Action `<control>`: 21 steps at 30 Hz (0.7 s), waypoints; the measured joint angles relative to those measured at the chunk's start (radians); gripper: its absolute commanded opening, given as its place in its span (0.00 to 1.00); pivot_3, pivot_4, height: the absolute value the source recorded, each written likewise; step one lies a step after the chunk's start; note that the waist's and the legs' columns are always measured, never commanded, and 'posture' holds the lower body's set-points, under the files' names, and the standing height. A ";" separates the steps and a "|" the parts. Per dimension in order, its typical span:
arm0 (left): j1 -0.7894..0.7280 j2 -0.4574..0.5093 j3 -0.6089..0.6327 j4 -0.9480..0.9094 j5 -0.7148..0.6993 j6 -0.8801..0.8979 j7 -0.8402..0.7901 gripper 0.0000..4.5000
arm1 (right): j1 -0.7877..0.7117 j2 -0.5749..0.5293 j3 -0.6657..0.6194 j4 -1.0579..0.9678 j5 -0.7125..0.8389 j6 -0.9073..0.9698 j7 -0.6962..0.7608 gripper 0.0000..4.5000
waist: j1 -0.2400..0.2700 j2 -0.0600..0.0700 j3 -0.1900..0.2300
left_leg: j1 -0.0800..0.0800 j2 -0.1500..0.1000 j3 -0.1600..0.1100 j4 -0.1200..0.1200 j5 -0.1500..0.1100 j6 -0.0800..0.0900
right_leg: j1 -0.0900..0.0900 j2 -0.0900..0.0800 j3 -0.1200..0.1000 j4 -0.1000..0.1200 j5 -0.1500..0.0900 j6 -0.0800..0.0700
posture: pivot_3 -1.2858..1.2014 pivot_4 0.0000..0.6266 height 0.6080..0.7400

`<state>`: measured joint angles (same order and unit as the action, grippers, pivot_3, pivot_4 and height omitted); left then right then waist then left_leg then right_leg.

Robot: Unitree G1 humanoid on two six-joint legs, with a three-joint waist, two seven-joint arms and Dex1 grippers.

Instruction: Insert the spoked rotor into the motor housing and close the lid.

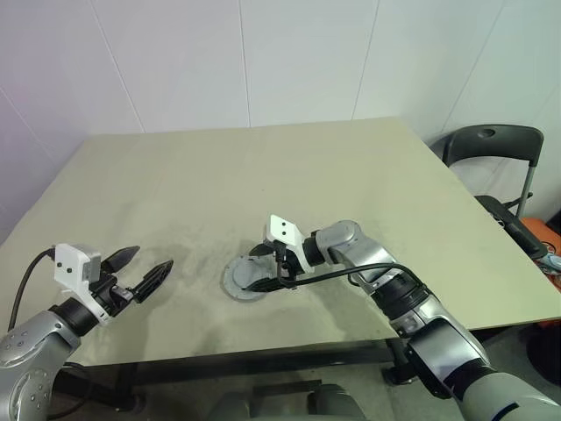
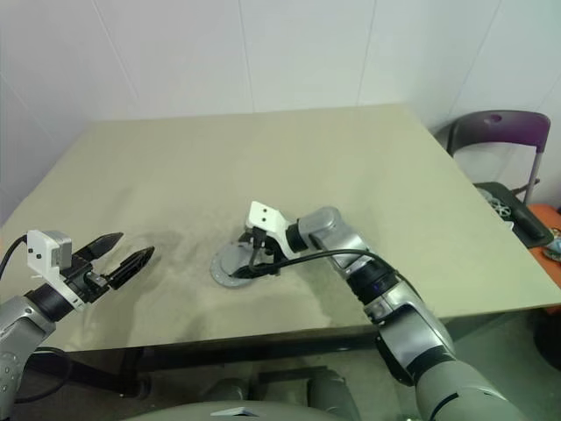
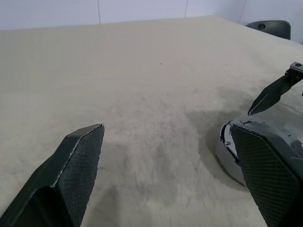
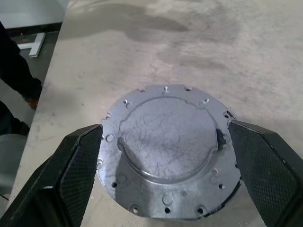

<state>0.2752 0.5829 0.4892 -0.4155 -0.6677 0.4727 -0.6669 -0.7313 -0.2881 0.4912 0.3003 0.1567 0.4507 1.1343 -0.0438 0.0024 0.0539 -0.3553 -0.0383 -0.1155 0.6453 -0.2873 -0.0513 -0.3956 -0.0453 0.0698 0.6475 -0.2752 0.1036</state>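
Jaws spread wide on the right gripper (image 4: 163,182), straddling the lid (image 4: 166,150), which lay flat, plain back up, on the motor housing. Best to centre over it and close evenly on the rim. Left gripper (image 1: 138,273), jaws also apart, hovered well left of the lid.

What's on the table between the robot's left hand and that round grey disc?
Nothing. In the head views, bare table lies between the left gripper and the lid.
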 measured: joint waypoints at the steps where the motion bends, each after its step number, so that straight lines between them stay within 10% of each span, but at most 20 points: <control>1: 0.000 0.000 0.000 0.000 0.000 0.000 0.000 1.00 | 0.000 0.002 0.000 0.004 -0.006 -0.005 0.002 0.98 | 0.000 0.000 0.000 | 0.000 0.000 0.000 0.000 0.000 0.000 | 0.000 0.000 0.000 0.000 0.000 0.000 | 0.52 0.00 1.00; 21: 0.000 0.000 0.000 0.000 0.000 -0.001 -0.001 1.00 | 0.000 0.038 0.003 0.072 -0.093 -0.086 0.007 0.98 | -0.001 0.000 0.000 | 0.000 0.000 0.000 0.000 0.000 0.000 | 0.000 0.000 0.000 0.000 0.000 0.000 | 0.52 0.00 1.00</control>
<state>0.2749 0.5833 0.4892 -0.4159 -0.6674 0.4718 -0.6675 -0.7308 -0.2505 0.4940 0.3720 0.0634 0.3651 1.1413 -0.0444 0.0024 0.0539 -0.3553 -0.0383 -0.1157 0.6452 -0.2873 -0.0513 -0.3957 -0.0453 0.0699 0.6476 -0.2752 0.1036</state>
